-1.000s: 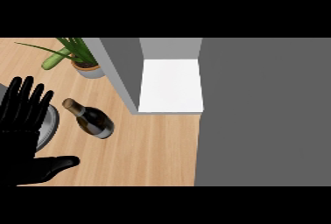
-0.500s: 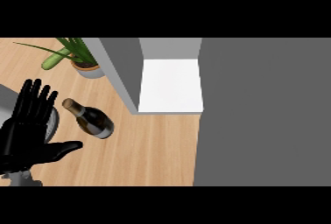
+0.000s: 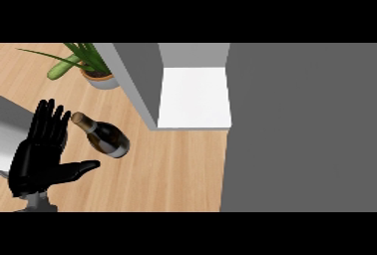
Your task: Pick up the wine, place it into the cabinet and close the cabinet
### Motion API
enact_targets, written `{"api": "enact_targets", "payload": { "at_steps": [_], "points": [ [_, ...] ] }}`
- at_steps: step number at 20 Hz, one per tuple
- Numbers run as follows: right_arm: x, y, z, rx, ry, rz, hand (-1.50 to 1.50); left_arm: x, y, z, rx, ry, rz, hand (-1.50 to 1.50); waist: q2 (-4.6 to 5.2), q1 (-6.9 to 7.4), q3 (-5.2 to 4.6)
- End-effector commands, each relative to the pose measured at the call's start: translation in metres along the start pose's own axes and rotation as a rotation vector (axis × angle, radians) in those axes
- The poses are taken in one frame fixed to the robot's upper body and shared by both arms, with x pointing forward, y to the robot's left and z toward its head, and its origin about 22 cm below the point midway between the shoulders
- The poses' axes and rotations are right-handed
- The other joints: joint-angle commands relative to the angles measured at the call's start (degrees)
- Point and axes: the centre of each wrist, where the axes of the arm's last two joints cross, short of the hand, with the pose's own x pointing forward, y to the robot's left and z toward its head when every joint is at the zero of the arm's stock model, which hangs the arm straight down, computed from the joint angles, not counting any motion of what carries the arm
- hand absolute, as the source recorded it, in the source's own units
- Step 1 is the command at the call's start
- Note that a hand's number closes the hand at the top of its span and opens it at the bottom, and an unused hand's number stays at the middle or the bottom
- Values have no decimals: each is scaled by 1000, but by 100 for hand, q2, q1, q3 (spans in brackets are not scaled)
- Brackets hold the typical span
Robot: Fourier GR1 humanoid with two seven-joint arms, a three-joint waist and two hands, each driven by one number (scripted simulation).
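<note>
open left hand [image 3: 43,154] beside wine bottle [image 3: 103,136], open cabinet [image 3: 193,94]

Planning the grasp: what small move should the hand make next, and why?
Probably slide the open hand a little rightward toward the wine bottle and begin curling round its body. Its fingers are straight, it lies just left of the bottle, apart from it, and the cabinet stands open.

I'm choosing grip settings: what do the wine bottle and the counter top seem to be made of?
The wine bottle looks like dark glass with a glossy finish, going by the pale sheen along its side; its tan top may be foil or cork. The counter top looks like light wood, matte, with faint grain lines.
</note>
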Motion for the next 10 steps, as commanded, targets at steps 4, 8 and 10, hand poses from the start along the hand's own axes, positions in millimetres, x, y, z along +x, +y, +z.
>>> {"api": "enact_targets", "payload": {
  "at_steps": [4,8,10],
  "points": [
    [28,4,29,26,-104,-44,-150,-27,-8,-3,4,-7,-19,-150,-2,-13,2],
    [27,9,31,19,-80,-44,-150,-36,4,0,-31,4,-18,-150,-3,7,1],
    [26,10,24,27,-75,-40,-150,-39,8,-12,-59,28,22,-150,1,9,0]
  ]
}}
